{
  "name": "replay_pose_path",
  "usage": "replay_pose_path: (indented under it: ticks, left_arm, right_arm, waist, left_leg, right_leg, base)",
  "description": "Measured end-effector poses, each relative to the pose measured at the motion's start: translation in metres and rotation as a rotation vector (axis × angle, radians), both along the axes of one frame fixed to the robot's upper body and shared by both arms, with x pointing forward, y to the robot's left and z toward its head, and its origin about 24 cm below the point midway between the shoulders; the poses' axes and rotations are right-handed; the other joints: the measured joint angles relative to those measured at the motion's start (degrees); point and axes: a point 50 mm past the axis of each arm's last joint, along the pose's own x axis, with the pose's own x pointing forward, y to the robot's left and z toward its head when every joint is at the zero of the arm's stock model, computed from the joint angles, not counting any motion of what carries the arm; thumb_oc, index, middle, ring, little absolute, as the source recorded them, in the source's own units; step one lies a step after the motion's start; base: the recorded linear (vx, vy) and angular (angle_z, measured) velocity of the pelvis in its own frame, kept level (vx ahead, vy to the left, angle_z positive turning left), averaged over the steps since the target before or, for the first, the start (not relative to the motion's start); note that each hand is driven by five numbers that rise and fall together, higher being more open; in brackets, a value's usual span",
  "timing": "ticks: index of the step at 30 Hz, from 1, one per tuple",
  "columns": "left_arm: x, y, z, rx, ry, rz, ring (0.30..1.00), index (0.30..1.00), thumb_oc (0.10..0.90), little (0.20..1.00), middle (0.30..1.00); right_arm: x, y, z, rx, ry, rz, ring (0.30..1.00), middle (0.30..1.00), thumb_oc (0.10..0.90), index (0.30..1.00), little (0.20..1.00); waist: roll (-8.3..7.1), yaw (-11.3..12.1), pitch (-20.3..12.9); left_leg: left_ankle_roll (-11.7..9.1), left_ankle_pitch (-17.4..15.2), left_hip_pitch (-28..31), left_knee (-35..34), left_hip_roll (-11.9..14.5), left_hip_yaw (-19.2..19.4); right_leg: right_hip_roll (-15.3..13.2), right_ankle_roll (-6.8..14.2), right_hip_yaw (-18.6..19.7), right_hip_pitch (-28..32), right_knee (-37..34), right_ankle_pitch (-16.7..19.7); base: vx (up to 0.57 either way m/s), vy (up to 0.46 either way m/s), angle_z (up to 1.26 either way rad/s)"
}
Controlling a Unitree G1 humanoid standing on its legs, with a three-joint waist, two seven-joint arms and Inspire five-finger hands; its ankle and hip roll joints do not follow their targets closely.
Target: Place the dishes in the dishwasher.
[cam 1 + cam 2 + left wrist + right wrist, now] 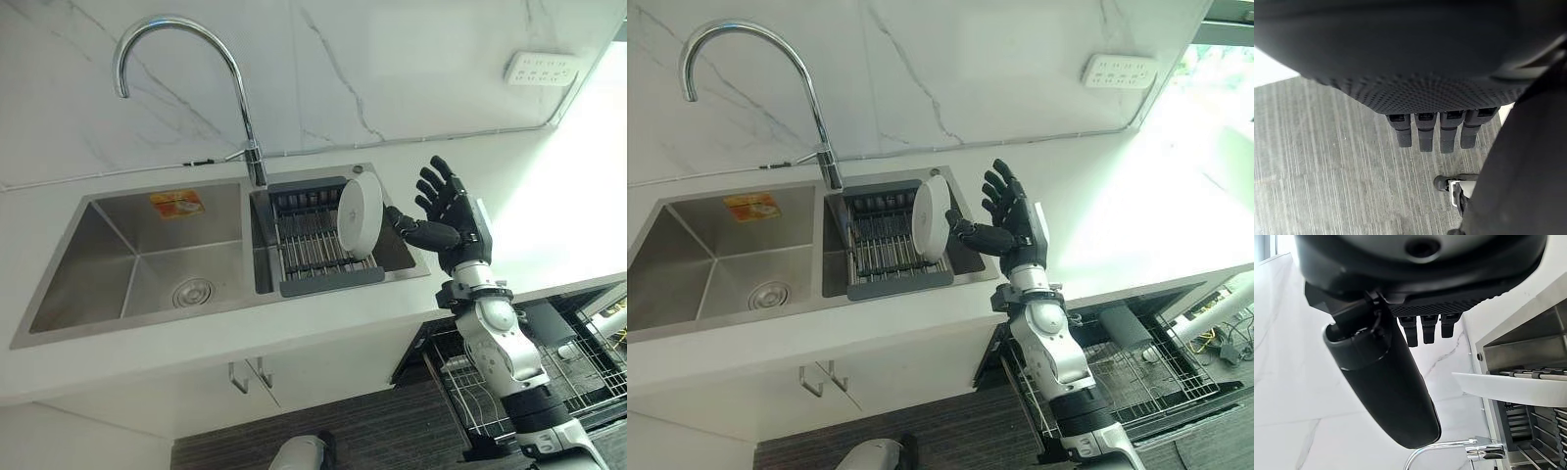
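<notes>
Left eye view is looking down on a kitchen counter, and nearest the robot, at the lower right, the dishwasher rack (578,367) is standing pulled out below the counter edge, its wire basket showing behind the right arm. Just above it, the right hand (453,217) is hovering over the white countertop (549,220) beside the sink's right end, fingers spread straight and thumb reaching left toward the dish, grasping nothing. A small gap is separating the thumb tip from the white plate (360,215), which is standing on its edge in the dark drying rack (318,245); that rack is sitting inside the right basin of the steel double sink (69,284). The right wrist view is showing the same plate (1513,389) edge-on past the released thumb, with the rack bars below it. To the left, the larger basin is lying open with a round drain (192,292) at its floor and an orange sticker (176,204) on its far wall. Between the two basins, at the far rim, a tall curved chrome faucet (181,59) is rising. Farthest back, a marble wall is carrying a white power outlet (541,69) at the upper right. The left hand (1435,93) is hanging over dark striped flooring in the left wrist view, fingers straight and relaxed, gripping nothing.
</notes>
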Motion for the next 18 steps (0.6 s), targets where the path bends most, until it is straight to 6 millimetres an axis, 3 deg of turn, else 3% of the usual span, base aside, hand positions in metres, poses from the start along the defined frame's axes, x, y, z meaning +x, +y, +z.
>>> replay_pose_path:
  ticks: [7,12,18]
  left_arm:
    - [0.003,0.001,0.001,0.013,-0.014,-0.008,0.900,0.900,0.800,0.900,0.900]
    - [0.002,-0.003,0.000,0.015,0.001,-0.081,0.900,0.900,0.800,0.900,0.900]
    - [0.004,-0.004,0.000,0.015,-0.009,-0.094,0.900,0.900,0.800,0.900,0.900]
  right_arm:
    - [0.002,0.001,-0.011,0.020,0.041,-0.011,0.900,0.900,0.800,0.900,0.900]
    - [0.007,0.000,-0.031,0.035,0.129,-0.045,0.900,0.900,0.800,0.900,0.900]
    - [0.007,0.004,-0.032,0.050,0.134,-0.044,0.900,0.900,0.800,0.900,0.900]
  waist:
    - [0.55,0.1,0.2]
    - [1.10,0.5,0.6]
    - [1.41,1.4,1.5]
  left_leg:
    - [0.1,0.0,0.0,0.0,-0.5,-0.9]
    - [0.1,0.0,-0.1,-0.1,-0.6,-1.1]
    - [0.2,0.0,-0.2,-0.1,-0.8,-1.8]
  right_leg:
    - [-0.1,0.1,-0.7,0.6,0.0,-0.4]
    - [-0.1,0.2,-0.9,0.6,0.0,-0.5]
    - [-0.1,0.2,-2.0,1.1,0.0,-0.8]
  base:
    - [0.05,0.010,0.07]
    - [0.03,0.010,0.01]
    - [0.05,0.010,0.07]
